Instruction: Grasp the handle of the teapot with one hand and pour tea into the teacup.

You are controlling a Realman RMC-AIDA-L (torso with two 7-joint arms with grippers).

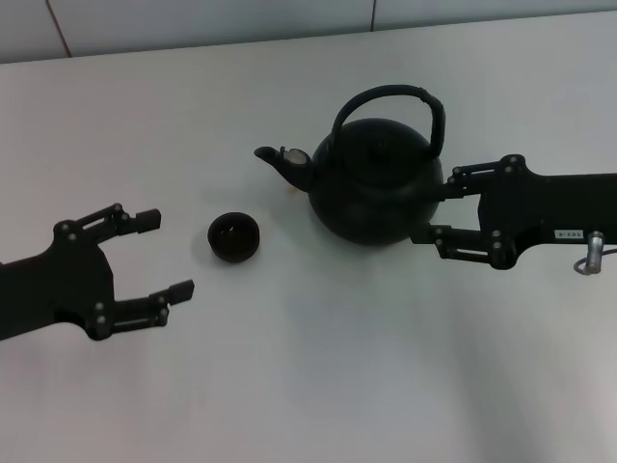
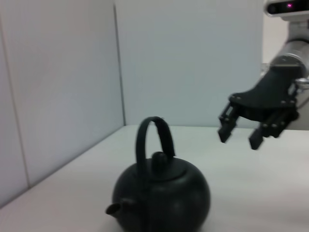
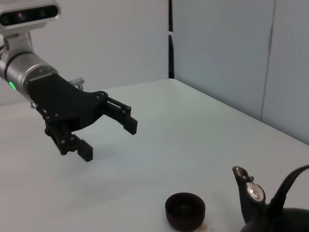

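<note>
**Both tools open, teapot and teacup standing free on the worktop**

Head view: the teapot [image 1: 371, 183] stands upright on the white worktop [image 1: 318, 367], a little right of centre, its short spout [image 1: 280, 160] pointing toward the robot's left. The arched handle [image 1: 390, 101] rises over the flat lid, with its thicker wrapped part on the right-hand side. The teacup [image 1: 234, 237] sits upright near the spout, slightly nearer the robot, apart from the pot. The right tool [image 1: 431, 211] hovers higher than the pot's body, to its right, fingers partly open with the tips in the air, clear of the pot wall; it grips nothing. The left tool [image 1: 164, 255] hovers to the left of the cup, well apart from it, fingers wide open and empty.

Left wrist view: the teapot [image 2: 161, 195] fills the lower middle, handle [image 2: 153, 140] arching upward, spout facing the camera side. Beyond it the right tool [image 2: 240, 134] hangs above the worktop [image 2: 251, 193], fingers parted, holding nothing.

Right wrist view: the teacup [image 3: 185, 210] stands on the worktop [image 3: 145, 159], next to the teapot's spout [image 3: 248, 191] at the picture's edge. Whether the cup holds tea cannot be told. Farther off the left tool [image 3: 109, 137] floats above the surface, open and empty.
</note>
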